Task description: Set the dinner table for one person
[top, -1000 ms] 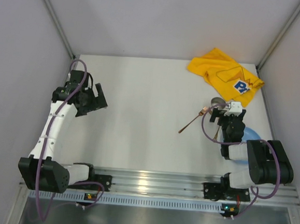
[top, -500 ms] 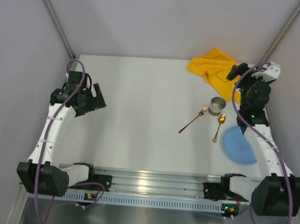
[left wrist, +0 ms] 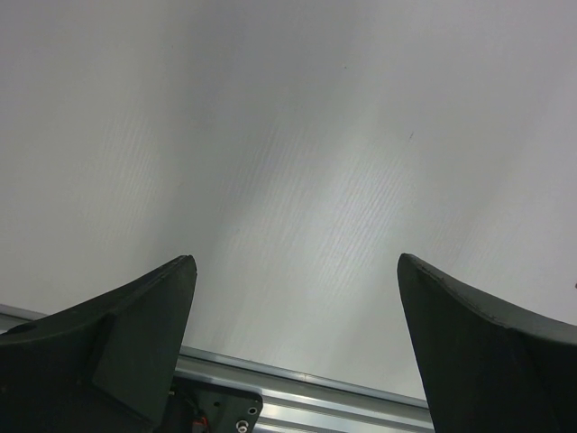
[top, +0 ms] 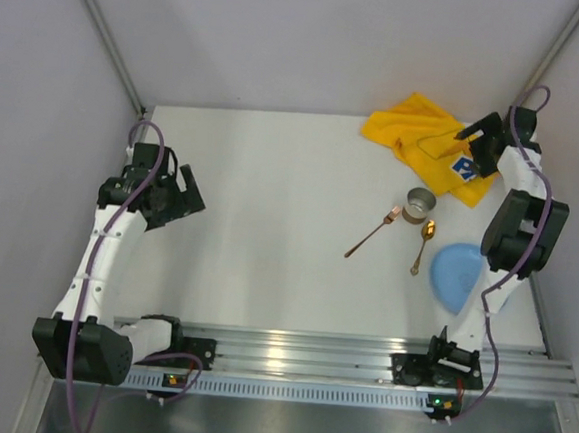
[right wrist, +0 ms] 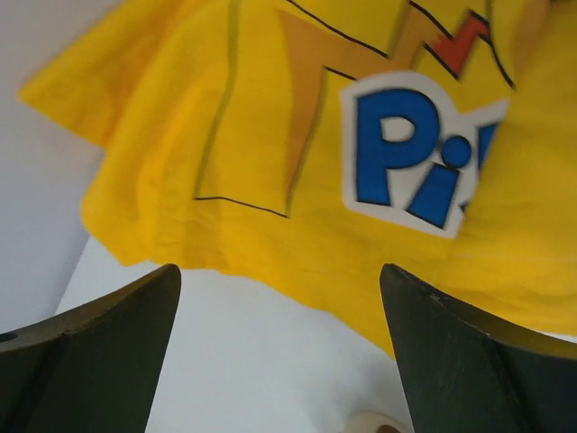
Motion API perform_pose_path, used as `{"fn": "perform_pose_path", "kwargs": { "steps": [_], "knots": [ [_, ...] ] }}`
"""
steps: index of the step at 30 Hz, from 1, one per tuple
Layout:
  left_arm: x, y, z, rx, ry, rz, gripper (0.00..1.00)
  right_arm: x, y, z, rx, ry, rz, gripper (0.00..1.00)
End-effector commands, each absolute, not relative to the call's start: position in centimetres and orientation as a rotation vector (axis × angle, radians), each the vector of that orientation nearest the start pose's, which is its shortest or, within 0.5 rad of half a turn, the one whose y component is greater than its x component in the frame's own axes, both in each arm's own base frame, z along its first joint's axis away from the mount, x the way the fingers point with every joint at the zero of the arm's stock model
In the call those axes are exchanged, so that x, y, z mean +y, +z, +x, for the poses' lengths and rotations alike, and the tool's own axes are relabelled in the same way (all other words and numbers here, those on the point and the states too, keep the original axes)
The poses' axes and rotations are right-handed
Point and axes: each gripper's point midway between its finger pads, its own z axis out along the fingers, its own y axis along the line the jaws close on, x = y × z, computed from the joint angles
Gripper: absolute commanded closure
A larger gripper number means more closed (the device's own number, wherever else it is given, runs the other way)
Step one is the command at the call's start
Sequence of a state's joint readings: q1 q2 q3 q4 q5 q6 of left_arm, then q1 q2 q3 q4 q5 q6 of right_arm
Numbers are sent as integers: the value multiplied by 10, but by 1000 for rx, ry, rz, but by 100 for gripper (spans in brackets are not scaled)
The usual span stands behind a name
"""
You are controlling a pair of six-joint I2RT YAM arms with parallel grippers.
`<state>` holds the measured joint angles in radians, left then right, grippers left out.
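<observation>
The white dinner table carries a crumpled yellow printed cloth mat at the back right. It fills the upper right wrist view. My right gripper hangs open over the mat's right part, holding nothing. In front of the mat stand a small metal cup, a copper fork, a gold spoon and a blue plate. The cup's rim shows at the bottom of the right wrist view. My left gripper is open and empty over bare tabletop at the left.
Grey walls close in the table on the left, back and right. An aluminium rail with both arm bases runs along the near edge; it shows in the left wrist view. The right arm's links rise beside the blue plate.
My right gripper swung from above the cup and cutlery back to the far right, now over the yellow mat. The blue plate is now partly hidden by the right arm. The left arm barely moved.
</observation>
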<state>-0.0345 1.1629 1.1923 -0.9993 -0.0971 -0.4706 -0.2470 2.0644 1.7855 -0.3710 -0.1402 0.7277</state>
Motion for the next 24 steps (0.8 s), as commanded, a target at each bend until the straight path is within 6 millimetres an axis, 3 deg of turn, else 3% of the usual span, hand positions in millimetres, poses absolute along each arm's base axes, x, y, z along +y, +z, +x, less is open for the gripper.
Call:
{"fn": "perform_pose_path", "kwargs": {
  "steps": [1,12,15,21,24],
  "knots": [
    [-12,198,267,2433,-103,-605,2,-83,149,545,2101,538,1220,8],
    [-12,176,269,2480,-86,-648,2,-42,65,520,2349,482,1257,12],
    [-13,175,272,2492,-90,-650,2,-34,54,510,2388,467,1273,14],
    [-13,175,276,2493,-89,-655,1,-44,60,489,2376,327,1289,15],
    [-14,171,276,2503,-91,-655,2,-46,61,488,2374,282,1261,14]
  ]
}}
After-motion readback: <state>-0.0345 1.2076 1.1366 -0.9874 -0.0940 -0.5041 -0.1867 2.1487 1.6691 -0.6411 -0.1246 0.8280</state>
